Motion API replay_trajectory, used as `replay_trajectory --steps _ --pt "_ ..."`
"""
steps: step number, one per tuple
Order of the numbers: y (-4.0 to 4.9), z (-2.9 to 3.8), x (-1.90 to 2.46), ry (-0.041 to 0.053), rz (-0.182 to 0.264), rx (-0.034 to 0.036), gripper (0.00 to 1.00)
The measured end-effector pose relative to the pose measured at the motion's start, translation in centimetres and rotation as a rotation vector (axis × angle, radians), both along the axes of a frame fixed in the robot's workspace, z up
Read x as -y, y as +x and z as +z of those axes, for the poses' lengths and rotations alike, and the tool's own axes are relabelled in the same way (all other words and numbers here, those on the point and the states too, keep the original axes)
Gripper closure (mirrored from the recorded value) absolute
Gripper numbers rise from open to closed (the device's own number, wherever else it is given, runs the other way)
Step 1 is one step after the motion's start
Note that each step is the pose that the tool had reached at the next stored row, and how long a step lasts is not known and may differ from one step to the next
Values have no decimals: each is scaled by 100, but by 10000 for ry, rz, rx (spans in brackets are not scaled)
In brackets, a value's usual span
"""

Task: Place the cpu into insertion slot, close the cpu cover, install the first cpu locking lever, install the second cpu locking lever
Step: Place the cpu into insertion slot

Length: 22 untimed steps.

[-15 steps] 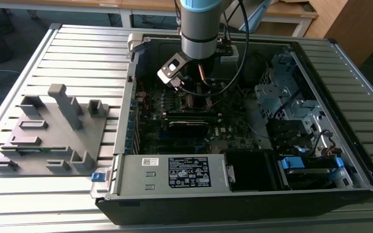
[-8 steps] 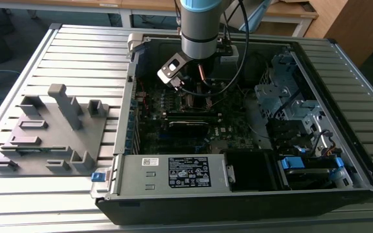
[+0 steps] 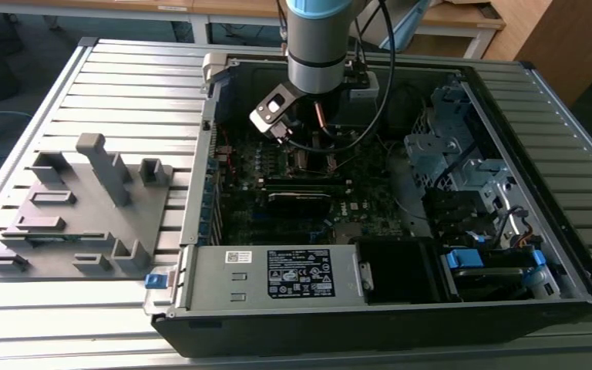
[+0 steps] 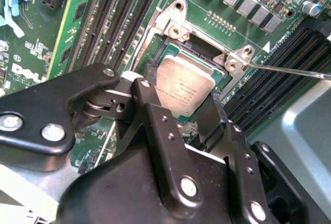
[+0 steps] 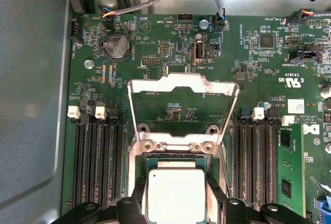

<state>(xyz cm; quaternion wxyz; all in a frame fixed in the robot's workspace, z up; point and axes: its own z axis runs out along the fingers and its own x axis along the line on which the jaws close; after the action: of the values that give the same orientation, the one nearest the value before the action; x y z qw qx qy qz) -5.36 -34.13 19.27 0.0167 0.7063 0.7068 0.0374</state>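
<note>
Cpu (image 4: pixel 178 87) held at the insertion slot (image 4: pixel 206 57); cover and both levers left to do.
Exterior view: end effector (image 3: pixel 314 146) hung inside the computer case (image 3: pixel 378 331). Second wrist view: its fingers (image 4: pixel 155 115) clamped the cpu's edges. First wrist view: cpu cover (image 5: pixel 181 81) stood open beyond it.

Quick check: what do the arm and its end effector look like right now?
In the exterior view the arm is a silvery-grey cylinder with a light blue band above, black cables hanging beside it and a small grey camera box at the wrist. In the second wrist view the end effector is matte black, built of flat jointed links held by silver screws.
</note>
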Motion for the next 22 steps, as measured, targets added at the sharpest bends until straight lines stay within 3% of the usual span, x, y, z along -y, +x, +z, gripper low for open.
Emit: replay_trajectory --steps 11,14,15,22 --pt "0 1 0 2 0 1 46" --pt "0 1 0 1 0 1 45" --pt "0 2 0 1 0 1 39" --pt "0 3 0 -5 0 -1 39"
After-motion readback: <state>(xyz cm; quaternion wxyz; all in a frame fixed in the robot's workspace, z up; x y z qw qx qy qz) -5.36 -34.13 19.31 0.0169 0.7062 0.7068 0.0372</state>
